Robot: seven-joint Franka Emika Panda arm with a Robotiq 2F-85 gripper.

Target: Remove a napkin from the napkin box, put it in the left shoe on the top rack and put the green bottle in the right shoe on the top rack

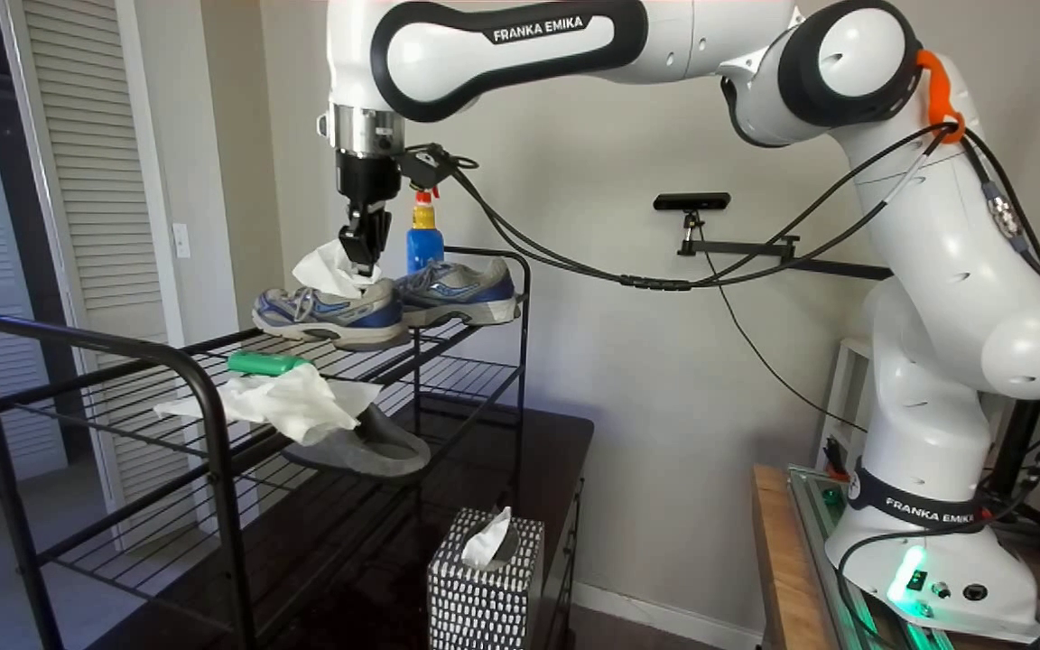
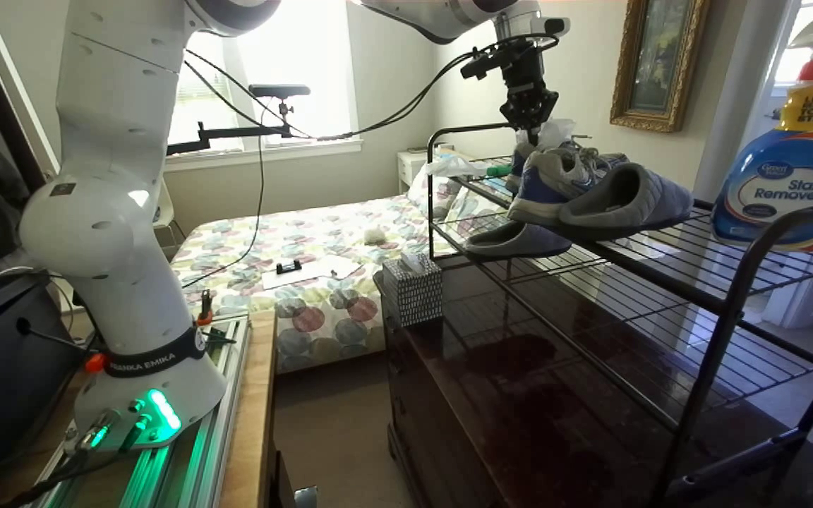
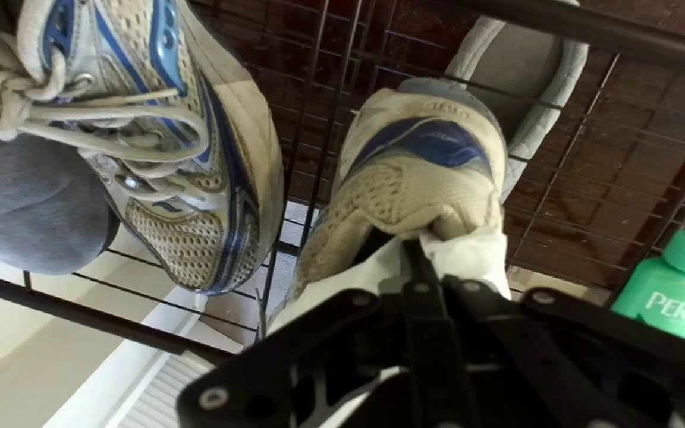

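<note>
My gripper (image 1: 365,264) points down at the opening of the left shoe (image 1: 330,316) on the top rack (image 1: 213,357). It is shut on the white napkin (image 1: 326,271), which bunches around the fingertips (image 3: 417,255) and covers part of the opening in the wrist view. How deep the napkin sits is hidden. The right shoe (image 1: 466,293) stands beside the left one and shows its laces in the wrist view (image 3: 194,178). The green bottle (image 1: 265,363) lies on the top rack; it also shows in the wrist view (image 3: 669,291). The patterned napkin box (image 1: 487,578) stands on the dark dresser, tissue sticking out.
Another white crumpled tissue (image 1: 294,406) lies by the green bottle. A grey slipper (image 2: 625,197) and a blue stain remover spray bottle (image 2: 784,166) stand on the top rack past the right shoe. Another grey slipper (image 2: 516,241) sits lower. The rack's end frame (image 1: 213,406) rises above the tier.
</note>
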